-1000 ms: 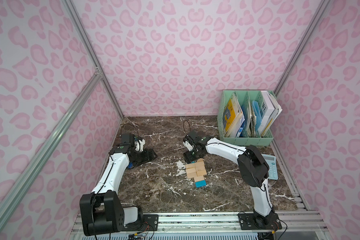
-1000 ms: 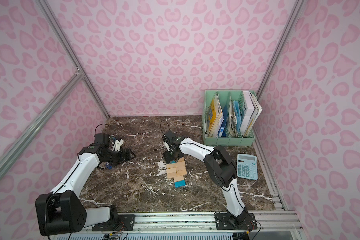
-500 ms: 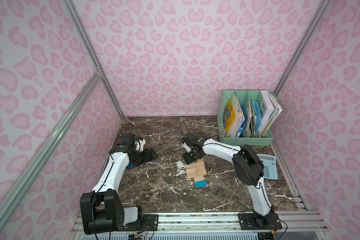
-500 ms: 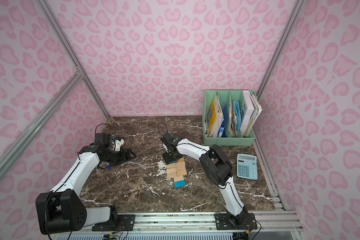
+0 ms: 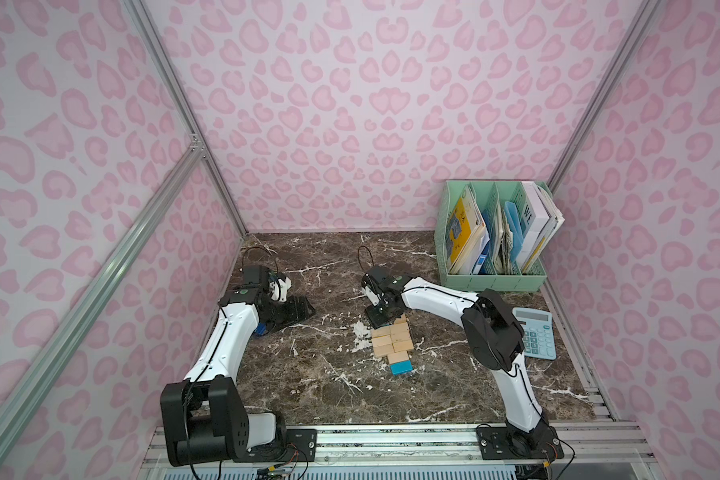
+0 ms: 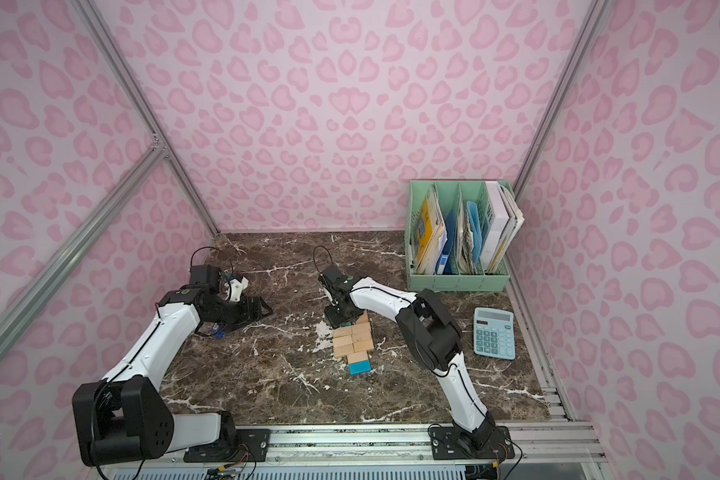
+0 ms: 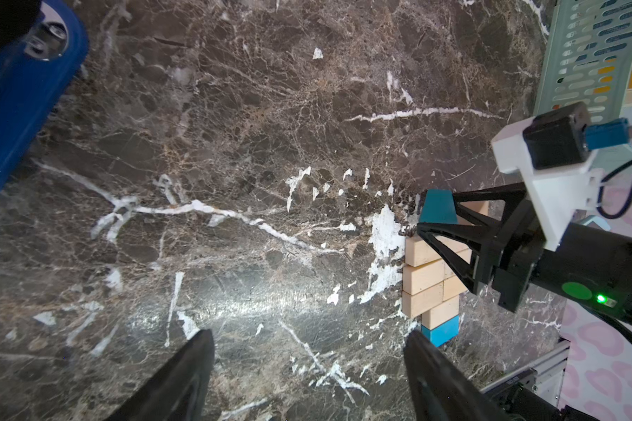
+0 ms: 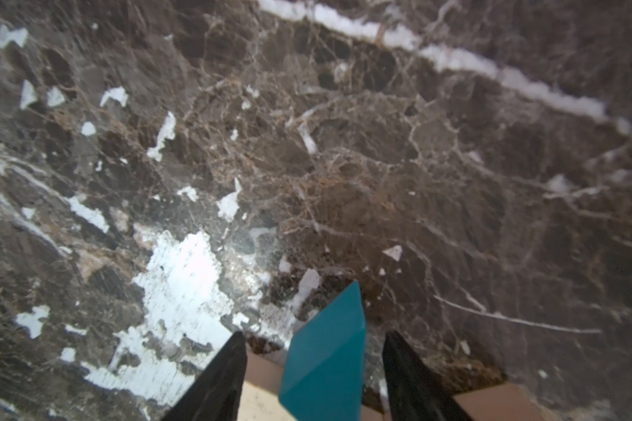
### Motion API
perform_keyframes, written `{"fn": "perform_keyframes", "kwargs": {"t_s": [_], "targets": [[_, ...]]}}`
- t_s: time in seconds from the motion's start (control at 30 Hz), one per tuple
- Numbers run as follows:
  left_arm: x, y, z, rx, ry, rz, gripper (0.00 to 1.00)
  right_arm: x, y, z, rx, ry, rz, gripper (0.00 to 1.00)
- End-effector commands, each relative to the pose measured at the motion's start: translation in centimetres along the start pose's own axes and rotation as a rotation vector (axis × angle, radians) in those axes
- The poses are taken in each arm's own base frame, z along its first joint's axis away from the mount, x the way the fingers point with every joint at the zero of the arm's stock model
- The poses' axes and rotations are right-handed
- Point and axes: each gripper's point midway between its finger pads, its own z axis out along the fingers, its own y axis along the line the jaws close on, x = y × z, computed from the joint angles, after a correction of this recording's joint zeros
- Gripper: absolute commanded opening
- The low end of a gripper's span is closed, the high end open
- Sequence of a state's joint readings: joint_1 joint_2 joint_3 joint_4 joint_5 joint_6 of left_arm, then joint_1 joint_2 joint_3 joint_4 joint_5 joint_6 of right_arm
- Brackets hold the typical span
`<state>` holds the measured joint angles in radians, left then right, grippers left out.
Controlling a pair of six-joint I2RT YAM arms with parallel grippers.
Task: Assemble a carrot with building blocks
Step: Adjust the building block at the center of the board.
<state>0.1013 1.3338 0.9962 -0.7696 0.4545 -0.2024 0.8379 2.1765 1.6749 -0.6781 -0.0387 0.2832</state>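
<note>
Right wrist view: the blue triangle (image 8: 325,350) sits between the open jaws of my right gripper (image 8: 314,337), at the far end of the carrot (image 5: 393,340). My left gripper (image 7: 307,333) is wide, far left.

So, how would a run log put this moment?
right fingers: open, straddling blue triangle | left fingers: open, empty | carrot: lying flat

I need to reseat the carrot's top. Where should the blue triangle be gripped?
Grip the blue triangle across its two opposite sides, from straight above: tan blocks butt against it, leaving the top free. The right gripper straddles it so, open.
</note>
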Motion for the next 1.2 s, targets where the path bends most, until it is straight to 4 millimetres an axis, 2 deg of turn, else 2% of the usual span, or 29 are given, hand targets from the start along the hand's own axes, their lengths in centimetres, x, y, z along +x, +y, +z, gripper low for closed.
{"fn": "perform_keyframes", "kwargs": {"t_s": [0.0, 0.07, 0.2, 0.33, 0.47, 0.77, 0.87, 1.03, 1.17], "targets": [[0.3, -0.2, -0.2, 0.007, 0.016, 0.013, 0.83, 0.3, -0.2, -0.1, 0.013, 0.016, -0.004, 0.59], [0.3, -0.1, -0.2, 0.007, 0.017, 0.014, 0.83, 0.5, -0.3, -0.1, 0.02, 0.022, -0.002, 0.59], [0.3, -0.2, -0.1, 0.008, 0.017, 0.017, 0.83, 0.5, -0.2, -0.1, 0.018, 0.021, -0.004, 0.5], [0.2, -0.3, -0.1, 0.012, 0.02, 0.018, 0.83, 0.6, -0.2, -0.1, 0.02, 0.023, -0.003, 0.5], [0.2, -0.3, -0.2, 0.012, 0.021, 0.023, 0.83, 0.7, -0.1, -0.2, 0.015, 0.02, -0.004, 0.39], [0.2, -0.3, -0.2, 0.013, 0.022, 0.022, 0.83, 0.1, 0.5, -0.9, 0.011, 0.0, -0.016, 0.36], [0.3, -0.2, -0.2, 0.012, 0.024, 0.02, 0.83, 0.0, 0.6, -1.0, 0.011, 0.001, -0.016, 0.31], [0.5, -0.2, -0.3, 0.01, 0.023, 0.019, 0.83, 0.6, 0.7, -0.6, 0.012, 0.02, -0.017, 0.3], [0.7, -0.2, -0.3, 0.011, 0.025, 0.019, 0.83, 0.2, 1.0, -0.8, 0.007, 0.005, -0.019, 0.3]]}}
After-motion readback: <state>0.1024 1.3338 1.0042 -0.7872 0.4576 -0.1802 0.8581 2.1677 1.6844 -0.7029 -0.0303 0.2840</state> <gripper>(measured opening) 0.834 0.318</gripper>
